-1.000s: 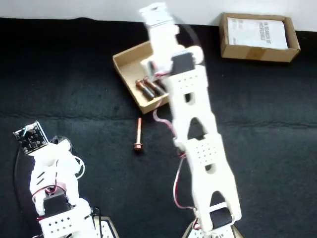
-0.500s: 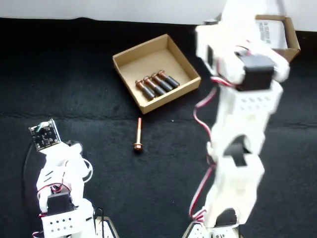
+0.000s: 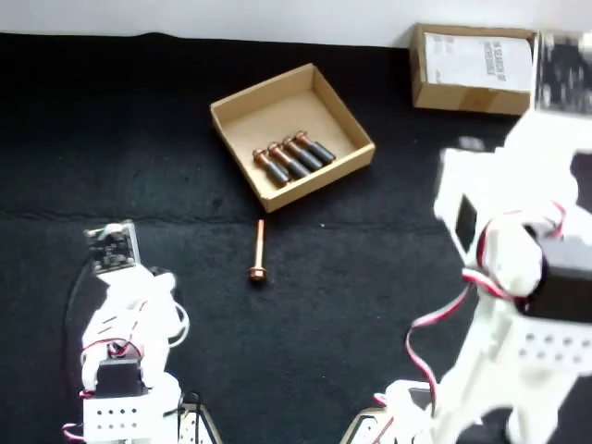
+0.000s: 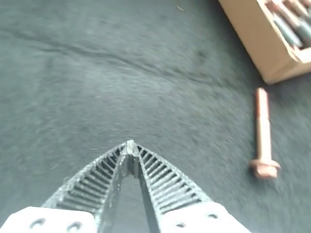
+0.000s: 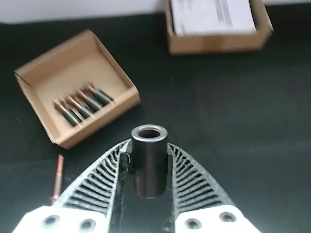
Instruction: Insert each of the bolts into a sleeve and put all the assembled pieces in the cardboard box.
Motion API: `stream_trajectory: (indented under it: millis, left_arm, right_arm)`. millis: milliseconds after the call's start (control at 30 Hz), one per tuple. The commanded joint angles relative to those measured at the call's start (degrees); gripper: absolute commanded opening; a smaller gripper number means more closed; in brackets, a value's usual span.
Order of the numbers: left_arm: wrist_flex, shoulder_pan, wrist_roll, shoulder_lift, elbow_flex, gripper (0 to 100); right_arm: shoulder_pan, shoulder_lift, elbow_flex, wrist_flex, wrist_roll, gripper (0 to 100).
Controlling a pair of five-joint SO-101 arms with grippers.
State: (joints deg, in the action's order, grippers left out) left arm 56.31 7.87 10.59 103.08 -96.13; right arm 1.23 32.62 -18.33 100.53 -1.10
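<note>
A copper bolt [image 3: 258, 249] lies loose on the black cloth just in front of the open cardboard box [image 3: 242, 106], which holds several assembled bolt-and-sleeve pieces [image 3: 292, 157]. The bolt [image 4: 262, 133] also lies to the right of my left gripper [image 4: 130, 145], which is shut with nothing in it, low over the cloth at the near left. My right gripper [image 5: 148, 145] is shut on a dark metal sleeve [image 5: 148, 160], held upright with its open end showing. The right arm [image 3: 518, 277] is raised at the right side. In the right wrist view the box [image 5: 34, 77] and bolt [image 5: 57, 177] lie to the left of the sleeve.
A second cardboard box [image 3: 481, 69] with a printed paper sheet inside stands at the back right. Black cloth [image 3: 166, 185] covers the table, and a white wall edge runs along the back. The left arm's base [image 3: 125, 398] sits at the near left.
The right arm has swung from over the open box to the right side of the table and pulled back. The left arm's wrist has shifted slightly right.
</note>
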Motion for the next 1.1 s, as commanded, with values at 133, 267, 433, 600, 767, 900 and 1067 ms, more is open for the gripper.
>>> stream_trajectory:
  millis: [133, 267, 433, 600, 767, 900, 1067]
  left_arm:
    - [0.3, -5.1, -3.3, 0.6, -0.5, 17]
    - [1.9, -5.1, -5.1, 0.6, 2.9, 17]
    - [8.9, -9.6, -5.1, 0.5, 12.7, 17]
    - [13.5, -18.2, -5.2, -3.6, 22.7, 13]
    - [13.2, -20.7, -4.8, -20.5, 33.2, 10]
    - [13.1, -20.6, -4.8, -37.2, 41.5, 10]
    - [13.1, -20.5, -5.1, -54.3, 48.0, 10]
  right_arm:
    - [13.1, 15.7, 27.2, -5.6, -0.1, 0.8]
    - [19.9, 22.7, 42.1, -11.4, -0.4, 0.8]
    - [27.0, 30.5, 59.0, -18.9, -0.4, 0.8]
    - [32.1, 38.7, 70.5, -29.4, -0.4, 0.8]
    - [35.2, 47.5, 81.0, -38.5, -0.4, 0.8]
    - [35.5, 55.2, 89.8, -42.2, -0.4, 0.8]
    - [35.7, 66.9, 100.7, -44.8, -0.2, 0.8]
